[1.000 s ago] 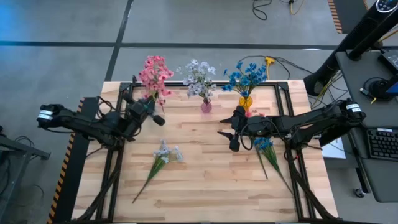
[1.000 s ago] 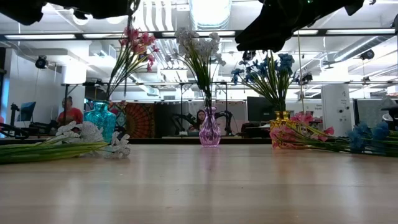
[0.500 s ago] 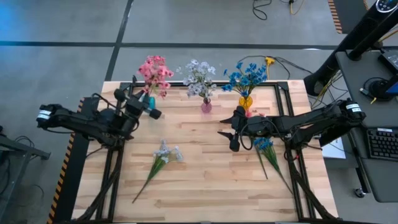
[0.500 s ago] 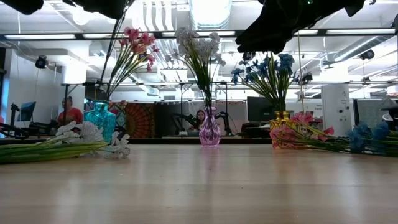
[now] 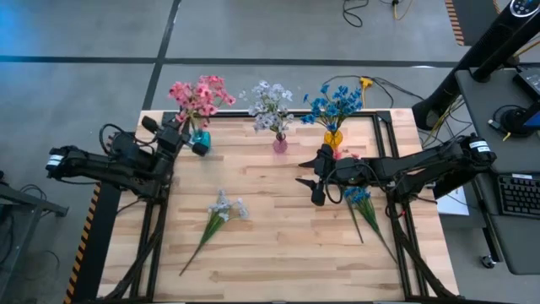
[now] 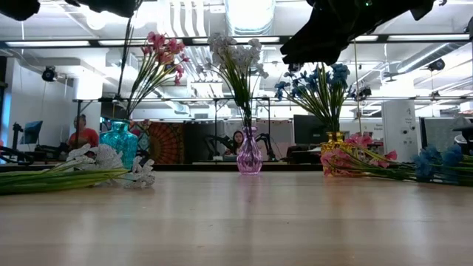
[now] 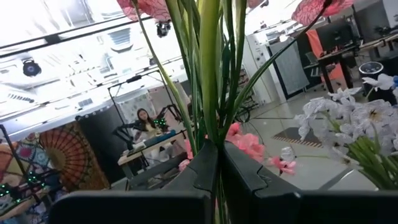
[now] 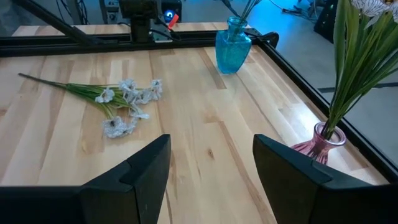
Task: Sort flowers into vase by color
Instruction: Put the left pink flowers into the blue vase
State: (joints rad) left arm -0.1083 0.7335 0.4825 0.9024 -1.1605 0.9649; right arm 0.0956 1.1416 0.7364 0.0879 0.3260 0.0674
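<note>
Step in hand, judged: seating pink flowers [image 5: 196, 93] in teal vase [image 6: 118, 142] at far-left corner of counter [image 5: 278, 245]. Left gripper [image 5: 187, 142] right beside that vase, jaws closed on the bundle of green stems, blossoms fanned out above. To do well: keep stems near upright over vase mouth, lower straight, confirm stem ends well inside before letting go; depth in vase not clear from here. Release slowly, since top-heavy spray probably leans or tips the light vase. Back out away from blossoms, avoid snagging. Right gripper [image 8: 211, 143] waiting above counter middle, jaws apart, holding nothing. Other stock: white spray [image 5: 226, 207] lying flat on counter left of centre, well apart from all vases; blue spray [image 5: 359, 196] lying under right arm; another pink spray [image 6: 355, 159] lying near yellow vase [image 5: 334, 137]. Yellow vase already carrying blue blossoms, purple vase [image 5: 279, 143] between the other two carrying pale white ones. Look of flowers: artificial, long thin green stems, clusters of small blossoms at tips, pink ones bright with stiff narrow leaves. Likely springy, light, prone to catching on neighbours. Roughly midway through sorting, by guess: three sprays left on counter.
</note>
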